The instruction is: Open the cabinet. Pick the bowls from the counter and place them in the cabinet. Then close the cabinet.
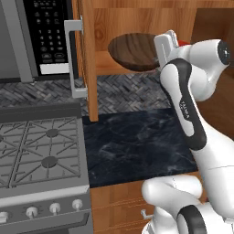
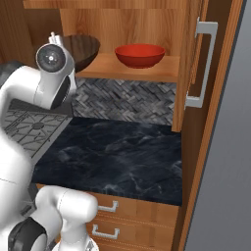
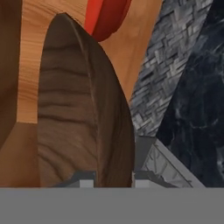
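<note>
The cabinet stands open, its left door and right door swung out. The glossy red bowl sits upright on the shelf's right half; the hand view catches its rim. The dark wood-grain bowl is over the shelf's left front edge, partly hidden by my arm in the right base view. My gripper is shut on this bowl's rim, one finger on each side. From the left base my gripper is at the bowl's right side. The counter below carries no bowl.
A black microwave hangs left of the cabinet, with the grey gas stove beneath it. The left door's bar handle juts towards the stove. Wooden drawers run under the counter. A grey wall bounds the right side.
</note>
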Available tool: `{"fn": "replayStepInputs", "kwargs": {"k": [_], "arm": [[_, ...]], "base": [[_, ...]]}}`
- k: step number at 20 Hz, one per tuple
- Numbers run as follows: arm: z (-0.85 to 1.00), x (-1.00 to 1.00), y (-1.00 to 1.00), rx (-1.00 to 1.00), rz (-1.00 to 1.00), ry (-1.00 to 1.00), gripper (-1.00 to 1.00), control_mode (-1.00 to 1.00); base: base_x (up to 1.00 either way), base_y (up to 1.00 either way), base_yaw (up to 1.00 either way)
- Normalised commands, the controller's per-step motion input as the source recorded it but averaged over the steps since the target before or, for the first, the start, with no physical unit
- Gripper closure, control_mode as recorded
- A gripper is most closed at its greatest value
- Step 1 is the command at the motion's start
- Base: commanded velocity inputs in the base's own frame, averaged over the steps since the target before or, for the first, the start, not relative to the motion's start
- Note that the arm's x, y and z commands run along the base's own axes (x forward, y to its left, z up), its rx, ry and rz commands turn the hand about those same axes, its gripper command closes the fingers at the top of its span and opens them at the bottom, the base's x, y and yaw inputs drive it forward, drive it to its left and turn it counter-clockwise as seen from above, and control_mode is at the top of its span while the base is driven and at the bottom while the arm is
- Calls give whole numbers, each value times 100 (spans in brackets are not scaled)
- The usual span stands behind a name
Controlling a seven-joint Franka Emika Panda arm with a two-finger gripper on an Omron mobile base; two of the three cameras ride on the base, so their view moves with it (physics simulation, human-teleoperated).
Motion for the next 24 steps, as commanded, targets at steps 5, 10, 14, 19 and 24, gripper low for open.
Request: {"fn": "replayStepInputs", "kwargs": {"k": [5,10,14,19,24], "arm": [[0,64,18,0,0,0,100,-100],[-5,60,10,0,0,0,100,-100],[-10,59,13,0,0,0,100,-100],[-12,58,8,0,0,1,100,-100],[-10,54,0,0,0,2,100,-100]], "base": [[0,0,0],[0,0,0],[0,0,0],[0,0,0],[0,0,0]]}}
